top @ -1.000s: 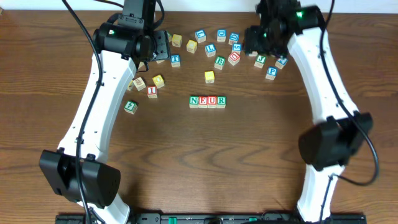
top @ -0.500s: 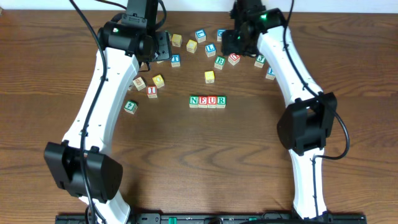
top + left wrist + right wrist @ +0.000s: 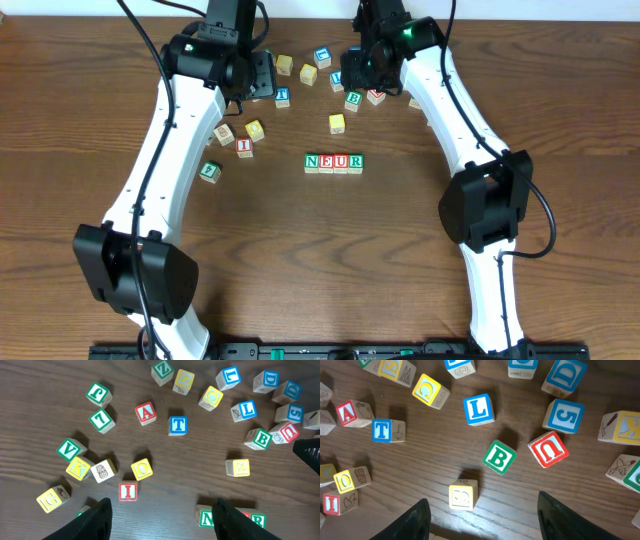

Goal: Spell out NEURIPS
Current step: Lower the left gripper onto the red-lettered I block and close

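Note:
A row of cubes reading N, E, U, R (image 3: 334, 162) lies at the table's middle; its N end shows in the left wrist view (image 3: 207, 518). The red I cube (image 3: 244, 146) lies left of the row and shows in both wrist views (image 3: 128, 491) (image 3: 332, 502). A yellow-faced cube with a faint mark (image 3: 338, 123) (image 3: 237, 467) sits just beyond my right gripper's fingers (image 3: 462, 497). My left gripper (image 3: 262, 75) (image 3: 162, 515) is open and empty above the table. My right gripper (image 3: 352, 72) (image 3: 481, 515) is open and empty. I see no P cube.
Loose cubes lie scattered along the back: a green B (image 3: 499, 457), a blue L (image 3: 478, 409), a red U (image 3: 548, 449), a blue T (image 3: 177, 425), a red A (image 3: 145, 412) and several others. The two grippers are close together at the back.
My right arm has swung left from the back right to over the back-middle cubes. My left arm has barely moved. The row has not changed.

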You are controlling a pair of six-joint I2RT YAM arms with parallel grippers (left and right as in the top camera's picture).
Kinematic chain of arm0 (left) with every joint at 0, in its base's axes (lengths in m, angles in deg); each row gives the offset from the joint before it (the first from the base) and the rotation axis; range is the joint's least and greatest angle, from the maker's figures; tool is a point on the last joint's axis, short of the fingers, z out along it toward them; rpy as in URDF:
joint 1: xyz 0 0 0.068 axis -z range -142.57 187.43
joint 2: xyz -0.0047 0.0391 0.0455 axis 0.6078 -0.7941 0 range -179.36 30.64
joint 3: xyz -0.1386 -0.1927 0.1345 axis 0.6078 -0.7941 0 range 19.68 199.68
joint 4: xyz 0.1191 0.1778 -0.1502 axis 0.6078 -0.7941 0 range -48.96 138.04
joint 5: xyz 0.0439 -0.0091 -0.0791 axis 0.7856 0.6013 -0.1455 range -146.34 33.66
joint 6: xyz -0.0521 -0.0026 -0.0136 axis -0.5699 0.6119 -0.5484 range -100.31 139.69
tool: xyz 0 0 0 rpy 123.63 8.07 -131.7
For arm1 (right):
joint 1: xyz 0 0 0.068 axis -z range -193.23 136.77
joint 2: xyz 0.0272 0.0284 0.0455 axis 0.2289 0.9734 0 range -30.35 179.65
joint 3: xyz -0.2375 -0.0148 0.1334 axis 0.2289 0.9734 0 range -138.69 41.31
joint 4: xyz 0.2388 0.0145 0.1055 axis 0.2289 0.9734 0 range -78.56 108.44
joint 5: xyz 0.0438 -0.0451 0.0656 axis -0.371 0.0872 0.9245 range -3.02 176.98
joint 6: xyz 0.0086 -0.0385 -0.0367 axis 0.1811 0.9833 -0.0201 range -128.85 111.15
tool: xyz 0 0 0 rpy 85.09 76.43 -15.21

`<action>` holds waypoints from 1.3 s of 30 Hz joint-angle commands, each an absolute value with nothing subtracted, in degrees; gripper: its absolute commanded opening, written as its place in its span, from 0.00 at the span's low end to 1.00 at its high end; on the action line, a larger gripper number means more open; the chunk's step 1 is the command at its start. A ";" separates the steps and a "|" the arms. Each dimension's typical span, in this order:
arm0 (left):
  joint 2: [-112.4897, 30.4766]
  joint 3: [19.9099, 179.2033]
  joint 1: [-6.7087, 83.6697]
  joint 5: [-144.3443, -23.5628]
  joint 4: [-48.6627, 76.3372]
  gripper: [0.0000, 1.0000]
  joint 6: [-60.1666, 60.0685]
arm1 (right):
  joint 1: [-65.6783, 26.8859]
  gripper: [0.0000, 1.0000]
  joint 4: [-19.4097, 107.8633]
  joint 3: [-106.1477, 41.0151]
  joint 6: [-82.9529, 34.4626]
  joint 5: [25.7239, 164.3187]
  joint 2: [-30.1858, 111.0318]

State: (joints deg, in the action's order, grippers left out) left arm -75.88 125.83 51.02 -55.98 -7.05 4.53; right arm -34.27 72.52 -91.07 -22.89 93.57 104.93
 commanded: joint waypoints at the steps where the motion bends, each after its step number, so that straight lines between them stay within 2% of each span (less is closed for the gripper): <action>1: -77.41 124.67 50.73 -55.61 -7.11 0.63 4.64 | -34.64 0.64 72.98 -92.22 -23.61 93.33 105.02; 16: -79.53 119.40 50.69 -55.61 -7.11 0.63 4.60 | -34.71 0.67 74.86 -92.22 -23.59 93.33 105.00; 39: -93.56 117.28 48.04 -52.63 -6.30 0.61 2.48 | -34.64 0.72 76.45 -92.22 -23.52 92.87 105.00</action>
